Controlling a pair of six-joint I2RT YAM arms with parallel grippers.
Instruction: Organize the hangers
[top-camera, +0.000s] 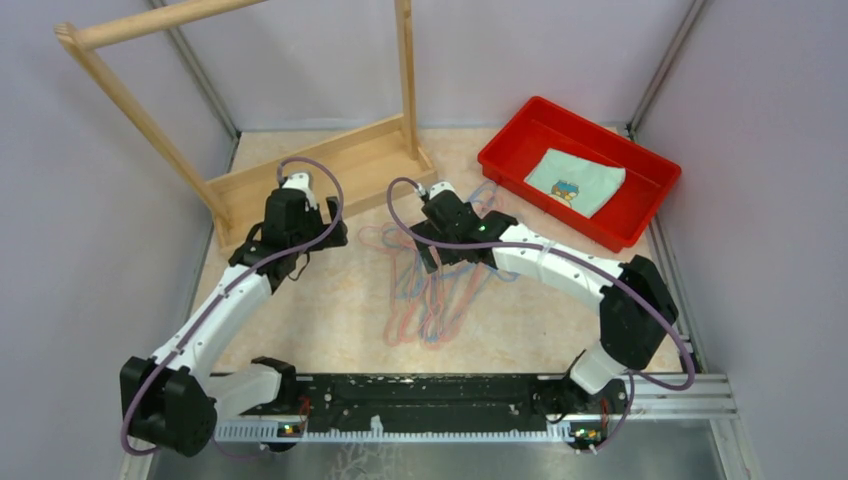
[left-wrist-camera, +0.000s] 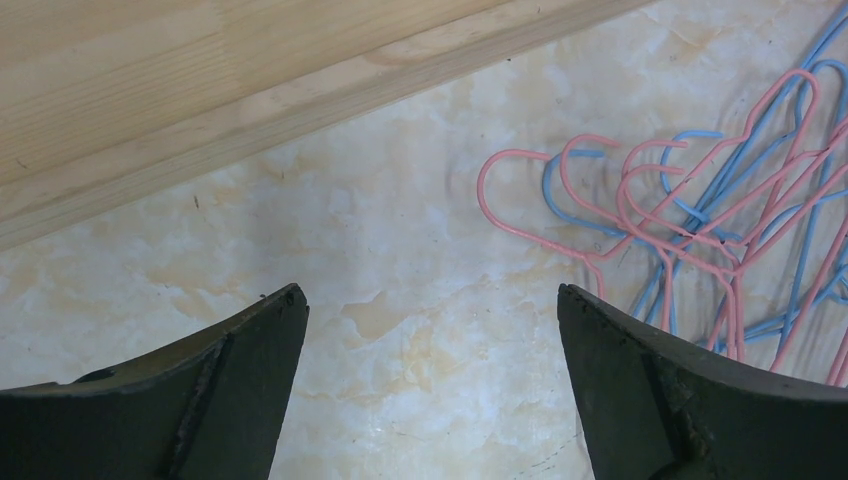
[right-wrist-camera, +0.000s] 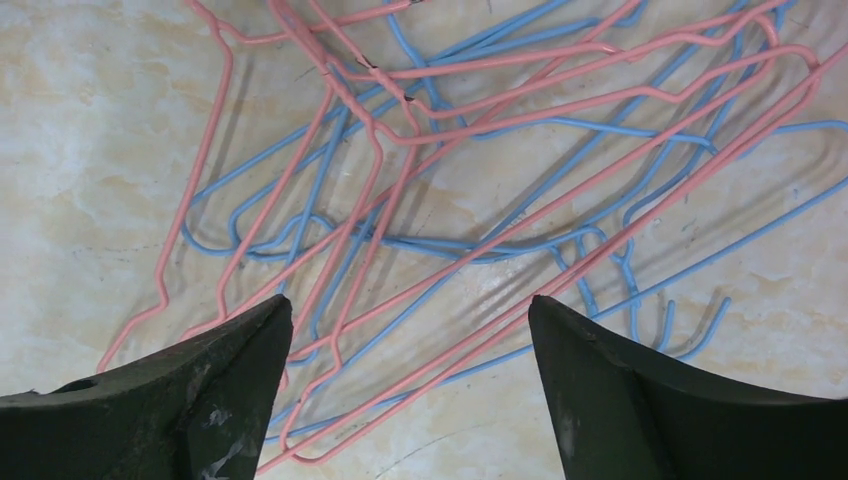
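Item: red tray (top-camera: 545, 130), set at the far right of the surface (top-camera: 340, 310). Contents: one folded pale-green cloth (top-camera: 575, 180) with a small coloured print, laid flat in the tray.

Item: hangers (top-camera: 438, 300), pink and light blue, thin wire. They are heaped in one tangled pile on the marbled surface, near the centre and just left of the tray. None is seen in the tray and none on the rack. Hooks and triangles are crossed over one another (right-wrist-camera: 430, 180); several hook ends are turned toward the left arm (left-wrist-camera: 700, 210).

Item: wooden rack (top-camera: 330, 170), stood at the far left; its base board is seen close by in the left wrist view (left-wrist-camera: 200, 80).

Item: left tool (top-camera: 290, 250). The arm is stretched forward and the tool is pointed down at bare surface between the rack base and the pile. Its jaws are spread wide (left-wrist-camera: 430, 295) and nothing is held.

Item: right tool (top-camera: 440, 255). The arm is bent inward from the right and the tool is held directly over the pile. Its jaws are spread wide (right-wrist-camera: 410, 300); nothing is gripped between them.
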